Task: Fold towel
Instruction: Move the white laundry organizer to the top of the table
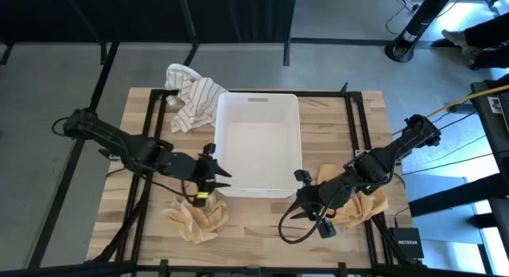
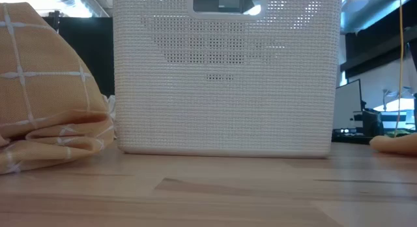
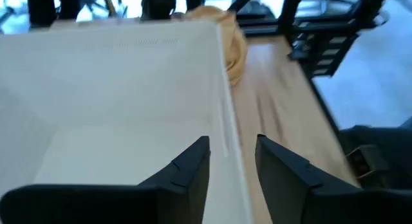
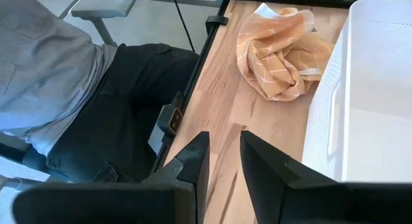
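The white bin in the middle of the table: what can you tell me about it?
The bin is a white, rectangular, open-topped tub that looks like plastic, with perforated walls and a handle slot near the rim. It stands upright on the wooden table, and nothing shows inside it. A striped towel lies by its far left corner. The left gripper hovers at its near left corner, fingers apart, holding nothing.

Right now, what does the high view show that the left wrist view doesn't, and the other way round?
Only the high view shows the striped towel behind the white bin's left corner, the orange towel beside the left pincer, and the right pincer. Only the left wrist view shows up close the left pincer's fingers apart, holding nothing, over the bin's rim. Both show the bin, empty, and the wooden table.
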`<state>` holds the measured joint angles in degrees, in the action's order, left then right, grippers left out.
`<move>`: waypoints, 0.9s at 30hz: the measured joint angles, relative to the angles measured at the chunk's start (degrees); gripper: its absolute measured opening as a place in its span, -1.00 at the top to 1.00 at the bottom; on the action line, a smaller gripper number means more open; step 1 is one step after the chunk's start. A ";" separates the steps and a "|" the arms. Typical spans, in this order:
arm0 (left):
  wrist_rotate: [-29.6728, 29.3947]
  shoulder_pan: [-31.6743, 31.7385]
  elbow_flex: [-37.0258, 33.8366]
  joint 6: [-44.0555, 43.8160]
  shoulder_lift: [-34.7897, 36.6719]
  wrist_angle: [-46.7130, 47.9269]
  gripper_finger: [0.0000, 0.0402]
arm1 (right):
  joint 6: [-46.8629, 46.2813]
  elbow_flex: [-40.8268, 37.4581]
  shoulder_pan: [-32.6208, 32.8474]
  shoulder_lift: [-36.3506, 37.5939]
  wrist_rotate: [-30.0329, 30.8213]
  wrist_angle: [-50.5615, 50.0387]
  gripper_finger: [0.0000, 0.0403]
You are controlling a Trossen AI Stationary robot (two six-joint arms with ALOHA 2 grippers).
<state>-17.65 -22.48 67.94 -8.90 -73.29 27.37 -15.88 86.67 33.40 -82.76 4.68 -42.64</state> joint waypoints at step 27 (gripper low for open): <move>9.86 0.32 5.40 -3.17 -6.75 2.37 0.16 | -0.80 -0.12 -0.02 0.00 5.32 -3.95 0.55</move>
<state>-7.79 -22.16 73.34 -12.08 -80.04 29.74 -16.69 86.56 33.39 -82.76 10.00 -46.59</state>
